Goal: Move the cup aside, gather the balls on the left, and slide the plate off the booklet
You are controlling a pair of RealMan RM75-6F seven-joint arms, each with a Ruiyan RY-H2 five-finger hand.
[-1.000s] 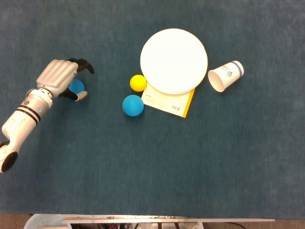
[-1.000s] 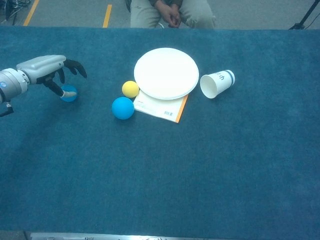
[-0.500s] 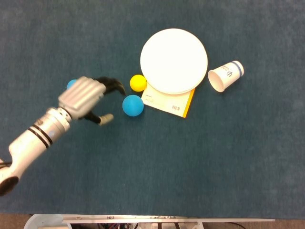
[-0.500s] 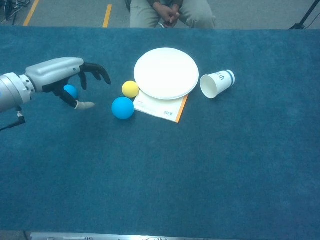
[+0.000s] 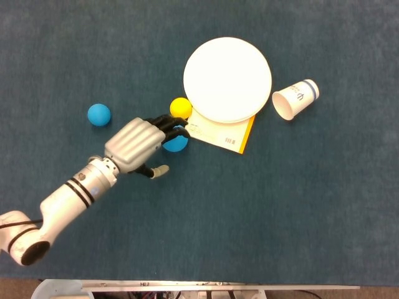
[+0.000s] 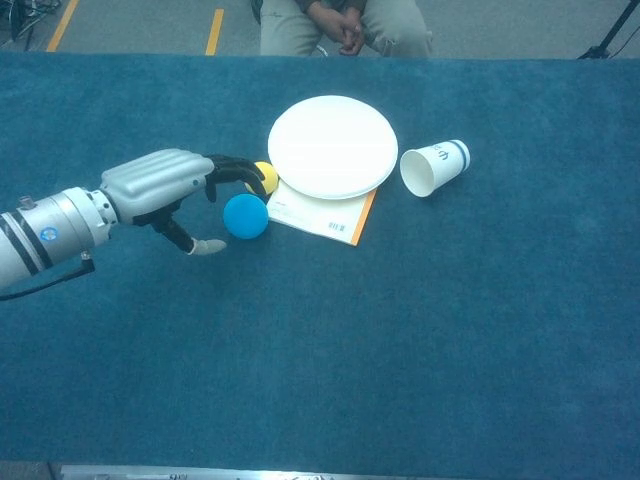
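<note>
My left hand [image 5: 136, 147] [image 6: 160, 186] reaches toward the larger blue ball [image 5: 177, 142] [image 6: 246, 217]. Its dark fingers spread above the ball's left side, the thumb sticks out toward the table's front, and it holds nothing. A yellow ball [image 5: 181, 107] [image 6: 267, 179] lies just behind, next to the white plate [image 5: 227, 79] [image 6: 332, 146]. The plate sits on the orange-edged booklet [image 5: 225, 134] [image 6: 325, 215]. A small blue ball [image 5: 98, 114] lies alone on the left; in the chest view the hand hides it. The paper cup [image 5: 295, 99] [image 6: 433, 167] lies on its side right of the plate.
The blue carpeted table [image 5: 280, 205] stretches wide in front and to the right. A seated person [image 6: 345, 25] is behind the far edge.
My left hand let go of the small blue ball on the left and swept right, arriving with its fingers over the larger blue ball. The balls, plate and cup stayed put.
</note>
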